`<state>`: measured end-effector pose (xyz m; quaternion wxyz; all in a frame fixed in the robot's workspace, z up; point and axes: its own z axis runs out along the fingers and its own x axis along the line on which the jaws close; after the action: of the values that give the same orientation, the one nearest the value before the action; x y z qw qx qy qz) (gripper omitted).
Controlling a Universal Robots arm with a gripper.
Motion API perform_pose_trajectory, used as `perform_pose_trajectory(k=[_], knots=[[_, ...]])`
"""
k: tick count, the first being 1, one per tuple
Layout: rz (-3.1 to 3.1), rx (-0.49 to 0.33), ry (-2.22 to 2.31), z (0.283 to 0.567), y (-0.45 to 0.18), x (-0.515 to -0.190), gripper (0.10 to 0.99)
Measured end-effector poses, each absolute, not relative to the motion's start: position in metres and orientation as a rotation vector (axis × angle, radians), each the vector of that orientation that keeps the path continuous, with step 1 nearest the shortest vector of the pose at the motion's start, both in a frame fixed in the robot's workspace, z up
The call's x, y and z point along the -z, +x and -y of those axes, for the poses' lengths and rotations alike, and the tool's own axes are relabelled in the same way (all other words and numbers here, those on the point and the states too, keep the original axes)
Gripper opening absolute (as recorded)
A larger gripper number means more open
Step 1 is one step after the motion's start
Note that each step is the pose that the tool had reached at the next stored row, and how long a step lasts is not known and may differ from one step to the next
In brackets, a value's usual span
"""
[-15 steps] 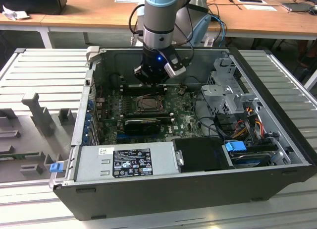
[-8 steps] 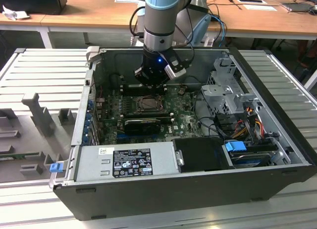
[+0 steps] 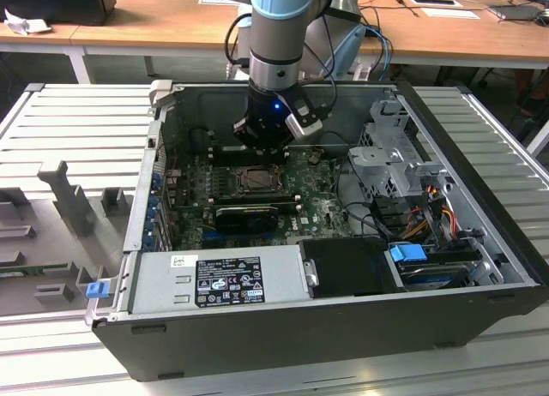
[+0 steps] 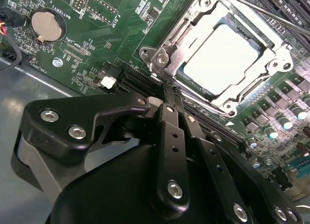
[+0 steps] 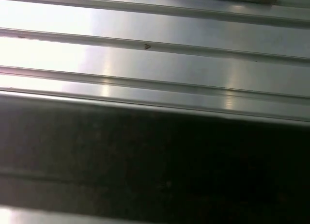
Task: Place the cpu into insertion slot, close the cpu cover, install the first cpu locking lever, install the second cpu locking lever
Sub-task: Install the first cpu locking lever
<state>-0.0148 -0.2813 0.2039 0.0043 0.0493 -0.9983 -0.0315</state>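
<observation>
- Second wrist view: silver-grey square cpu (image 4: pixel 222 59) sits in the dark metal-rimmed insertion slot (image 4: pixel 283 90), thin silvery cpu cover (image 4: pixel 180 32) lying closed over it.
- My black gripper (image 4: pixel 170 94): fingers pressed together, empty, tips at the socket's corner.

drive cage (image 3: pixel 390 152) beside socket (open above)

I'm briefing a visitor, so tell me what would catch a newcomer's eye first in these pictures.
First, the open computer case with the robot arm reaching down into it, its gripper just above the green motherboard. In the second wrist view, the bright silver cpu sits in the insertion slot, framed by the cpu cover lying over it. The gripper's black fingers come together near the socket's corner.
</observation>
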Motion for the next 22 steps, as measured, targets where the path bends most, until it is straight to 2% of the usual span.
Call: perform_pose_trajectory(k=[15, 22], knots=[[3.128, 0.099, 0.155, 0.282, -0.015, -0.202, 0.106], [3.128, 0.100, 0.155, 0.283, -0.015, -0.215, 0.106]])
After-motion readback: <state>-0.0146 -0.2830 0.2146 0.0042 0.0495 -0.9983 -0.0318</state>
